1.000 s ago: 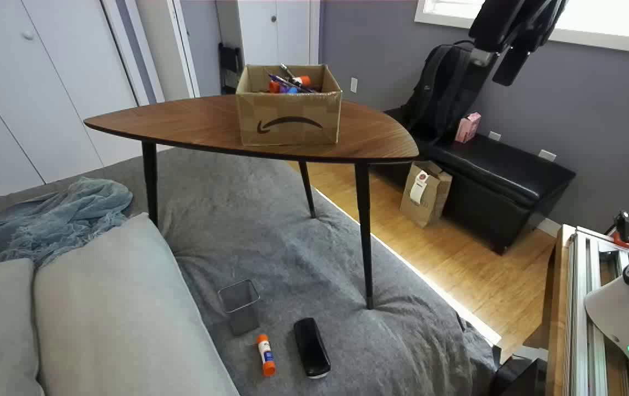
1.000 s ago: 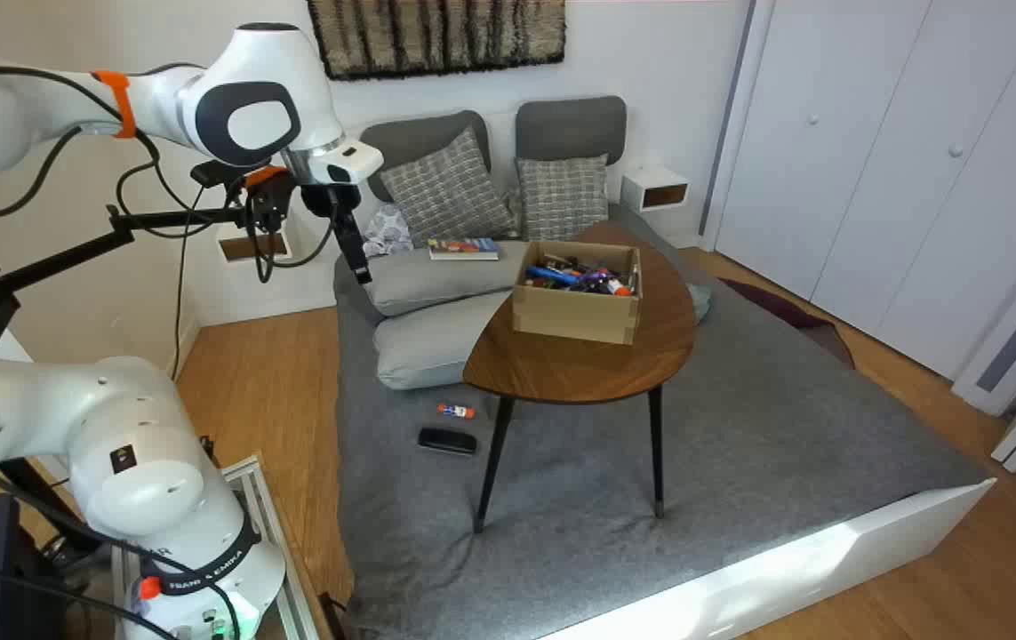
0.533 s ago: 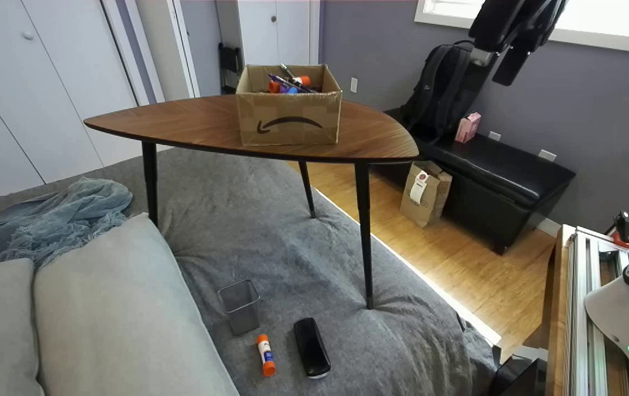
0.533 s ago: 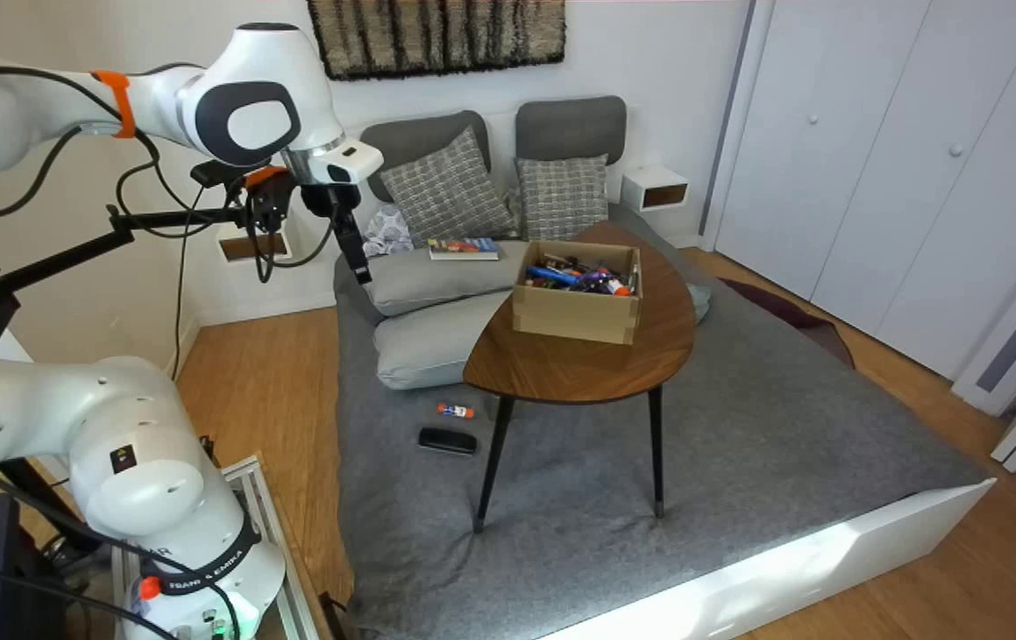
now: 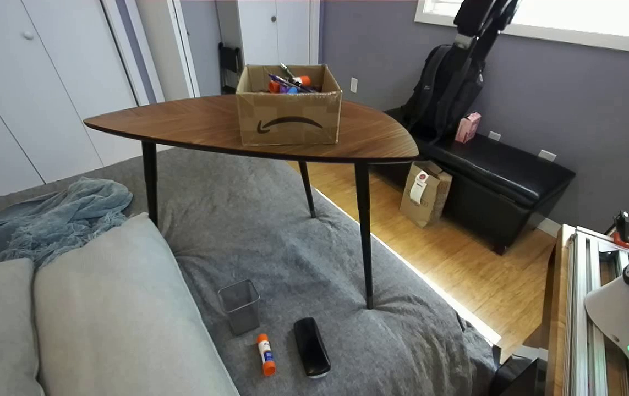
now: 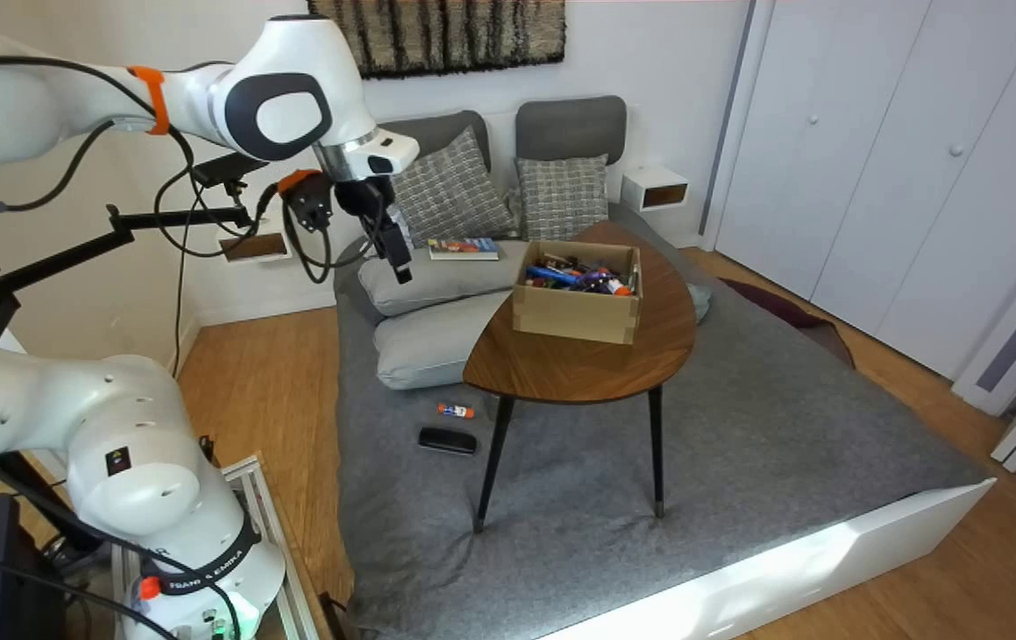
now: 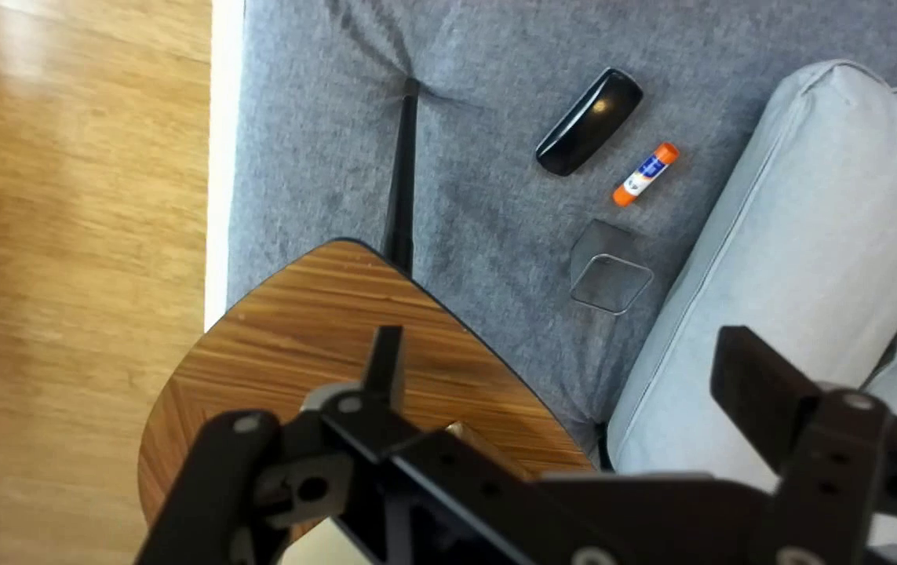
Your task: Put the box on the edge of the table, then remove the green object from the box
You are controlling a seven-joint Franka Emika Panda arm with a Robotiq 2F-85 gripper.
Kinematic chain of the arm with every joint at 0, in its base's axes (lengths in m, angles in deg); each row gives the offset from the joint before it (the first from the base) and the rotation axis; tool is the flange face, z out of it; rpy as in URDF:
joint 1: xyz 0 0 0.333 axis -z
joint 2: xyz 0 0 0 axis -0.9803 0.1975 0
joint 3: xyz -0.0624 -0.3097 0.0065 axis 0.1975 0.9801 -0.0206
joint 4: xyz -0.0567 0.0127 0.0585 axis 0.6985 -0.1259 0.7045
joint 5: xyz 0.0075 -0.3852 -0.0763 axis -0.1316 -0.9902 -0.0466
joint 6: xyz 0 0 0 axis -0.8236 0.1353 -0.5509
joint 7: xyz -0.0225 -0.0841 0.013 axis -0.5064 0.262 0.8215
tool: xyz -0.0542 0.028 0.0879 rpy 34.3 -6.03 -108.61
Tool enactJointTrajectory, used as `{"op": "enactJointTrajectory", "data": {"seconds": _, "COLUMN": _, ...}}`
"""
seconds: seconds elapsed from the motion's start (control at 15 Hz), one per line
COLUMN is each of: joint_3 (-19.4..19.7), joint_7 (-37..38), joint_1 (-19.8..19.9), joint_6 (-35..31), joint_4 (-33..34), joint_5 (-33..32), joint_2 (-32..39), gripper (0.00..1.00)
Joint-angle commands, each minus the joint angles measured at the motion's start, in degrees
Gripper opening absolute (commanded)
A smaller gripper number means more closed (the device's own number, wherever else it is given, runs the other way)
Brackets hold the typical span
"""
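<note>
The light tan box stands upright on the dark brown table, close to its long edge. It also shows on the table in an exterior view. It holds colourful pens and glue sticks; I cannot make out a green object among them. In the wrist view, the box is mostly hidden behind the gripper; a sliver shows over the table top. My gripper is open with nothing between its fingers. In an exterior view, the gripper is left of the box, apart from it.
A black case, an orange-capped glue stick and a mesh cup lie on the grey bed by the table. Light cushions are beside the table. A black chest and brown paper bag stand on the floor.
My arm and gripper have moved toward the table and box in the last half second. The box, table and items on the bed have not moved.
</note>
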Motion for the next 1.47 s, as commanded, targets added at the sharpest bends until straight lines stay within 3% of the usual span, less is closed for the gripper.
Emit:
{"op": "enactJointTrajectory", "data": {"seconds": 0.0, "joint_3": 2.75, "joint_7": -10.56, "joint_1": -0.87, "joint_6": -0.78, "joint_4": 7.68, "joint_5": -4.48, "joint_2": 9.51, "gripper": 1.0}}
{"op": "enactJointTrajectory", "data": {"seconds": 0.4, "joint_3": 4.26, "joint_7": -25.39, "joint_1": -3.18, "joint_6": -9.86, "joint_4": 16.97, "joint_5": -7.72, "joint_2": 21.53, "gripper": 1.0}}
{"op": "enactJointTrajectory", "data": {"seconds": 0.6, "joint_3": 7.08, "joint_7": -33.36, "joint_1": -5.02, "joint_6": -15.25, "joint_4": 19.45, "joint_5": -2.02, "joint_2": 26.15, "gripper": 1.0}}
{"op": "enactJointTrajectory", "data": {"seconds": 0.67, "joint_3": 5.5, "joint_7": -28.5, "joint_1": -4.03, "joint_6": -13.64, "joint_4": 16.53, "joint_5": -5.11, "joint_2": 22.85, "gripper": 1.0}}
{"op": "enactJointTrajectory", "data": {"seconds": 1.27, "joint_3": 5.98, "joint_7": -29.25, "joint_1": -3.79, "joint_6": -14.98, "joint_4": 16.99, "joint_5": -5.69, "joint_2": 24.41, "gripper": 1.0}}
{"op": "enactJointTrajectory", "data": {"seconds": 1.4, "joint_3": 7.51, "joint_7": -33.97, "joint_1": -4.61, "joint_6": -18.05, "joint_4": 16.74, "joint_5": -2.83, "joint_2": 25.51, "gripper": 1.0}}
